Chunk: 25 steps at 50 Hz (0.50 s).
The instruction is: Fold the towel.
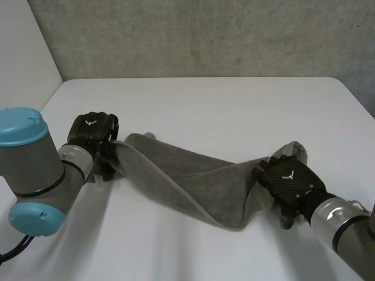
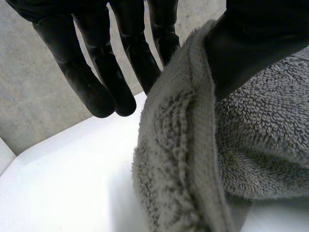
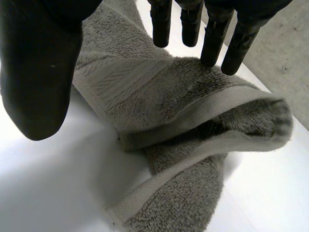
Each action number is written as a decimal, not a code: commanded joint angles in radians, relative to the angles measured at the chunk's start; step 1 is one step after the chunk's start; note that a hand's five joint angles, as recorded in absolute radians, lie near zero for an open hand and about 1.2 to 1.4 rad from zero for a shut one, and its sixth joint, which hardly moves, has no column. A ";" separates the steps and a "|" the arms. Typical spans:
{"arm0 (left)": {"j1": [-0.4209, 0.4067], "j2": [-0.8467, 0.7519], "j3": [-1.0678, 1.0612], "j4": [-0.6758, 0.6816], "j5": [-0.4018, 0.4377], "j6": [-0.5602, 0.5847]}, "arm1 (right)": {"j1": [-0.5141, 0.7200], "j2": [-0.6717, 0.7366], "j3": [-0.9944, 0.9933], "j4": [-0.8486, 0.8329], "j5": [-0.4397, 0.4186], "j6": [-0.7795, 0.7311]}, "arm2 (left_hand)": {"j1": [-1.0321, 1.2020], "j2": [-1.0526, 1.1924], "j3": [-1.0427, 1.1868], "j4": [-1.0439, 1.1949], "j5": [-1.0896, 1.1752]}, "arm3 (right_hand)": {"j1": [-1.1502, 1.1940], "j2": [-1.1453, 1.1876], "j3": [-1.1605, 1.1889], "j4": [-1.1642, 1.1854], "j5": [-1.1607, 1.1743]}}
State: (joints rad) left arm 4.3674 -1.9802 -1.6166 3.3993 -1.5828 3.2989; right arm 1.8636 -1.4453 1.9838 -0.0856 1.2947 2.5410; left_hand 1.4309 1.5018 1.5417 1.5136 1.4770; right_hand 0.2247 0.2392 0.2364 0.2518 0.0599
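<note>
On the white desk [image 1: 205, 105] a grey towel [image 1: 199, 181] is stretched between the two hands. It sags and twists in the middle, where it touches the desk. At one end, the left hand [image 1: 92, 130] pinches the towel's edge. Its thumb [image 2: 256, 43] is on one side of the cloth and a straight finger [image 2: 161, 41] looks to be on the other, while the rest of the fingers stick out free. That end is lifted off the desk. At the other end, the right hand [image 1: 291, 181] is spread wide. Its fingertips [image 3: 212, 53] hover just above the towel, its own thumb [image 3: 38, 82] is apart from the cloth, and it holds nothing. Under that hand the towel lies doubled over on the desk in a messy loop. The job looks only partway done, because the towel is bunched up and not flat and neat. To do this step well, I think the right hand should first get a real pinch on its end, close to the hem, so the cloth cannot slip. Then both hands should pull gently apart to take out the twist before one end goes over the other. The ends should meet edge to edge. A fast pull could tug the towel out of the left hand's small pinch, so slow is best.
</note>
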 commanded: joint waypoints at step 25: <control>-0.011 0.009 -0.022 0.002 0.003 -0.002 | 0.184 0.290 -0.057 -0.385 0.178 0.001 | -0.035 -0.106 -0.145 -0.117 -0.255 | 0.318 0.304 0.307 0.291 0.309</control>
State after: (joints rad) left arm 4.3568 -1.9710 -1.6380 3.4009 -1.5814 3.2965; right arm 2.0284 -1.1836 1.9435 -0.4128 1.4051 2.5451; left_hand 1.4310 1.5018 1.5418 1.5136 1.4770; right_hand 0.4581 0.4608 0.4603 0.4619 0.2951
